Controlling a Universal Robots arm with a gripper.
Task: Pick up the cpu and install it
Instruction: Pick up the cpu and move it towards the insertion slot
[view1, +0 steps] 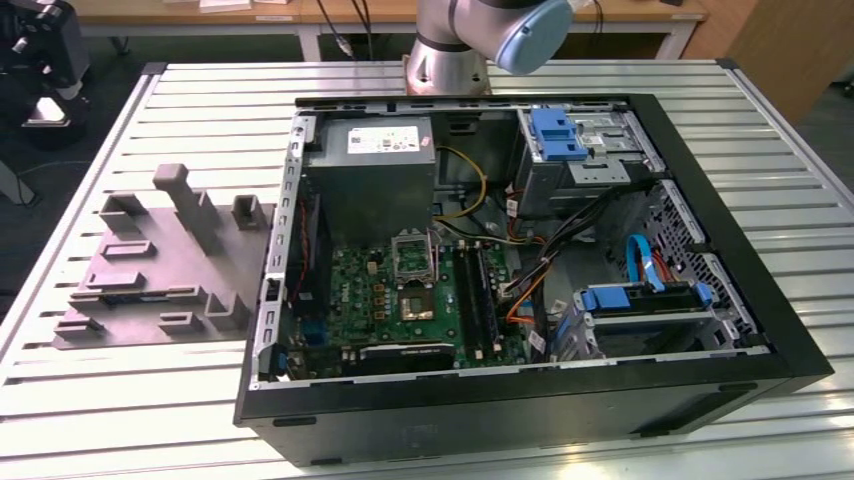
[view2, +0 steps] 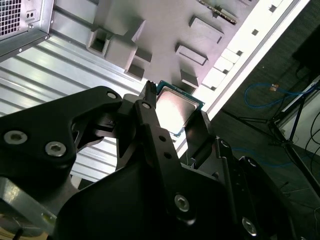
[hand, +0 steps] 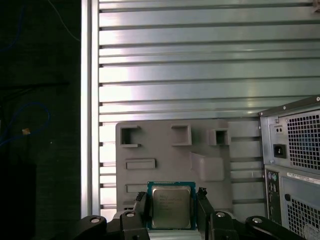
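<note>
The cpu (hand: 171, 209), a small square chip with a silvery top and a green rim, sits between my gripper's (hand: 172, 200) two black fingers (hand: 141, 210). In the second wrist view the cpu (view2: 176, 109) is likewise clamped on two opposite edges by the gripper (view2: 173, 119), which is shut on it. It hangs in the air by the far left corner of the grey moulded tray (hand: 165, 150). In the exterior view the tray (view1: 147, 270) lies to the left of the open computer case (view1: 534, 250), where the metal-framed socket (view1: 418, 304) sits on the green motherboard (view1: 367, 295).
The case's rear panel (hand: 295, 165) stands close beside the tray. Raised blocks and posts (view1: 180, 195) rise from the tray. Inside the case are a power supply (view1: 380, 170), loose cables (view1: 561, 250) and blue drive brackets (view1: 641, 298). All rests on a slatted aluminium table (hand: 200, 65).
</note>
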